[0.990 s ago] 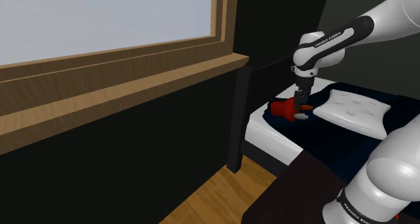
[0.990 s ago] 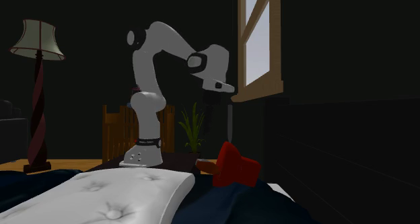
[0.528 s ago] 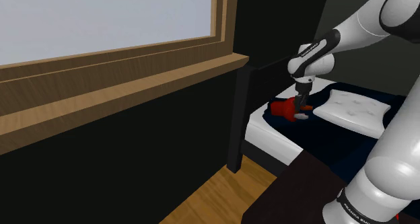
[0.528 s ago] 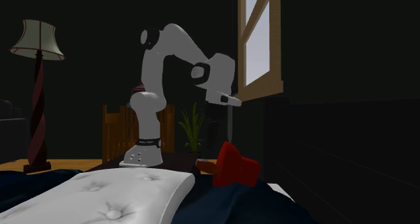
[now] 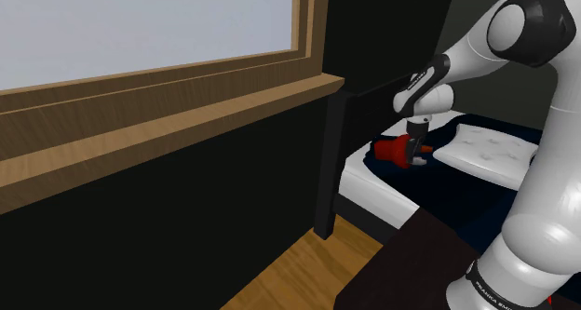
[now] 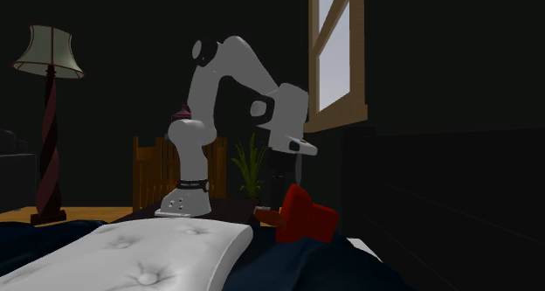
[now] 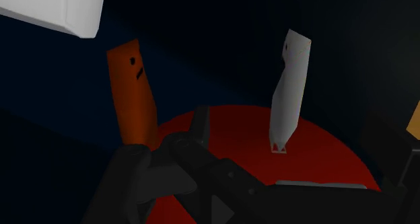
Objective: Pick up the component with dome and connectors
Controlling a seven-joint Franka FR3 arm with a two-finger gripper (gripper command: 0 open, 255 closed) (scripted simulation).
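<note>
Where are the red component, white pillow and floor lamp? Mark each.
red component [image 6: 307,216], second exterior view, red body.
white pillow [image 5: 489,153], shoulder view, tufted top.
floor lamp [image 6: 48,53], second exterior view, shade.

The black claw [image 5: 411,152] hangs low, pointing almost straight down. Directly above it sits the wrist [image 5: 421,92], a white housing with a dark joint, bent so that the hand drops vertically into the claw. From the wrist the forearm [image 5: 470,57] slopes upward and away from the claw to a high elbow [image 5: 531,15], the topmost part of the white arm [image 5: 549,168]. Below the elbow the arm descends in a long, thick link to its base [image 6: 183,202], which stands well apart from the claw.
</note>
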